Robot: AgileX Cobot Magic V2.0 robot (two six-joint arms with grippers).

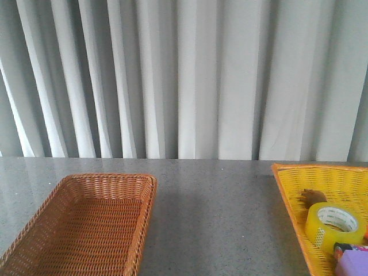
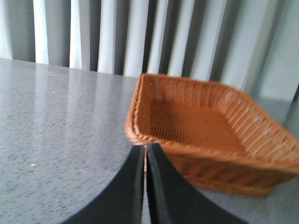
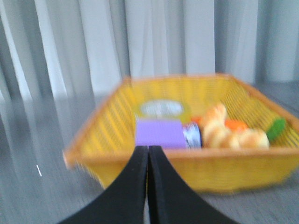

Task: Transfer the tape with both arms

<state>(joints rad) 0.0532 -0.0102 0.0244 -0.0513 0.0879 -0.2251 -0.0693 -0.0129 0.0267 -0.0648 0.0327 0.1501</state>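
The yellow tape roll (image 1: 335,225) lies flat in the yellow basket (image 1: 287,183) at the front right of the table. In the right wrist view the tape (image 3: 161,109) shows blurred behind a purple box. My right gripper (image 3: 148,148) is shut and empty, just short of that basket's near wall. My left gripper (image 2: 145,147) is shut and empty, close to the near corner of the brown wicker basket (image 2: 261,135). Neither arm shows in the front view.
The brown wicker basket (image 1: 34,224) stands at the front left with nothing in it. The yellow basket (image 3: 93,128) also holds a purple box (image 3: 159,133), a croissant-like pastry (image 3: 229,133), an orange piece and a green piece. A brown item (image 1: 311,196) lies behind the tape. Grey curtains hang behind.
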